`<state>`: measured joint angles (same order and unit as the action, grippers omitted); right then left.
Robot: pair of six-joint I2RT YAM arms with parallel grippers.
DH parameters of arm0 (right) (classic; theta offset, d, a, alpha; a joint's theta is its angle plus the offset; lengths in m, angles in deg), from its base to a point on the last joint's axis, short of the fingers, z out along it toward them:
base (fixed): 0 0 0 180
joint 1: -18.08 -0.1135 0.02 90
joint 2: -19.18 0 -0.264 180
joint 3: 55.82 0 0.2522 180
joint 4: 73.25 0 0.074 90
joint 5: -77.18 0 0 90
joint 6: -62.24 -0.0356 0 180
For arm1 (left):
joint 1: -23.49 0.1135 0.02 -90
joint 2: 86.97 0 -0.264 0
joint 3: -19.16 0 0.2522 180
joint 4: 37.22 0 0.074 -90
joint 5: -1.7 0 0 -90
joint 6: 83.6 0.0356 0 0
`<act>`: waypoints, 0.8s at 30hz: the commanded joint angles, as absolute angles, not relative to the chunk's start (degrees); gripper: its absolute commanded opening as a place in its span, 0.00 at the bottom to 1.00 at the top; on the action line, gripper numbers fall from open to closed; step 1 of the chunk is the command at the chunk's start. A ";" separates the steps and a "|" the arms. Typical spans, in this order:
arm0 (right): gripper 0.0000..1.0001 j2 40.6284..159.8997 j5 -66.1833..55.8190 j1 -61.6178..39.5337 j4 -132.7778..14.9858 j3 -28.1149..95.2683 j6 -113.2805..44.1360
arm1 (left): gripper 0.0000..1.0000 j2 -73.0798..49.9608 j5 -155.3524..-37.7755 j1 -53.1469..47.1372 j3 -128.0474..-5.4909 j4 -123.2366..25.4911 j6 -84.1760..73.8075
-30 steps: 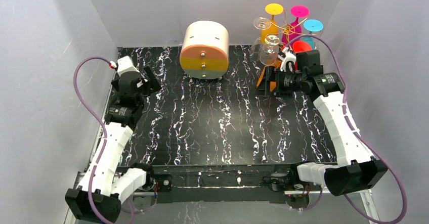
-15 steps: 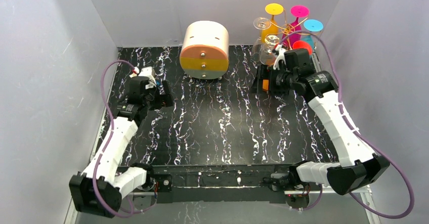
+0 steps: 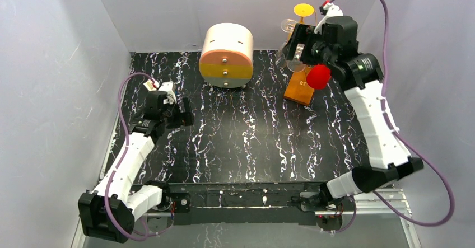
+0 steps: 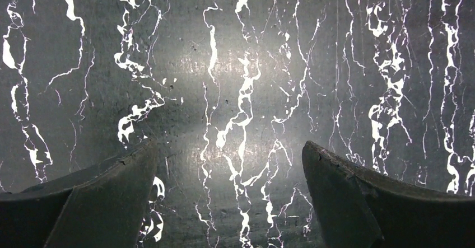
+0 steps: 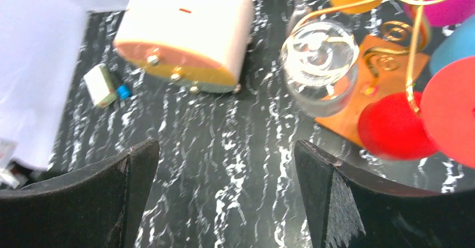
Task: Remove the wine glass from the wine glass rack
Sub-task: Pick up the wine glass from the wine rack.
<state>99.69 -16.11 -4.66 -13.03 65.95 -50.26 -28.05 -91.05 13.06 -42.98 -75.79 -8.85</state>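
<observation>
The wine glass rack, gold wire [image 5: 413, 41] on an orange-brown wooden base [image 3: 298, 89], stands at the back right. Upside down on it hang a clear wine glass [image 5: 320, 63] [image 3: 296, 63], a red one [image 3: 318, 76] [image 5: 395, 126], a yellow one [image 3: 303, 9], a magenta one [image 5: 448, 4] and a blue one [image 5: 458, 49]. My right gripper [image 3: 301, 40] [image 5: 225, 146] hovers high over the rack's left side, open and holding nothing; the clear glass is just beyond its right finger. Low over the bare mat at the left, my left gripper [image 3: 182, 111] [image 4: 229, 145] is open and empty.
A round cream-and-orange drawer box [image 3: 226, 55] [image 5: 185, 29] stands at the back centre, left of the rack. Another clear glass [image 3: 290, 26] hangs at the rack's far left. White walls enclose the black marbled mat [image 3: 246, 141] on three sides.
My right arm has risen from beside the rack's base to above the rack, hiding the magenta and blue glasses in the top view. My left arm has swung inward over the mat.
</observation>
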 commanded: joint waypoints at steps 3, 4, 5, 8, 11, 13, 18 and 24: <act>0.99 105.81 -28.39 -4.59 -12.00 73.86 -45.03 | 0.98 -32.56 -90.06 13.25 -39.21 -73.56 -7.59; 0.99 106.38 -28.86 -4.60 -11.61 74.81 -44.64 | 0.98 -33.03 -89.68 13.25 -38.49 -73.13 -7.70; 0.99 106.79 -29.25 -4.64 -11.64 75.33 -44.19 | 0.98 -33.44 -89.35 13.26 -37.83 -72.68 -7.96; 0.98 107.78 -30.19 -4.67 -11.96 76.50 -42.38 | 0.98 -34.27 -89.12 13.28 -37.81 -72.56 -8.10; 0.98 108.92 -31.89 -4.59 -11.92 77.82 -40.61 | 0.98 -34.70 -89.09 13.24 -37.67 -72.72 -7.85; 0.96 109.52 -33.40 -4.67 -12.20 77.98 -38.89 | 0.98 -34.99 -89.09 13.26 -37.67 -72.90 -7.76; 0.91 109.04 -36.48 -4.63 -10.86 77.92 -37.99 | 0.98 -35.50 -86.85 13.24 -37.49 -73.08 -7.93; 0.87 101.28 -40.31 -1.95 -13.33 70.67 -40.17 | 0.98 -35.97 -86.46 13.26 -37.49 -73.21 -8.01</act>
<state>107.02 -36.46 -4.42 -11.42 72.46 -39.55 -34.67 -87.55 13.06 -38.15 -73.26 -8.57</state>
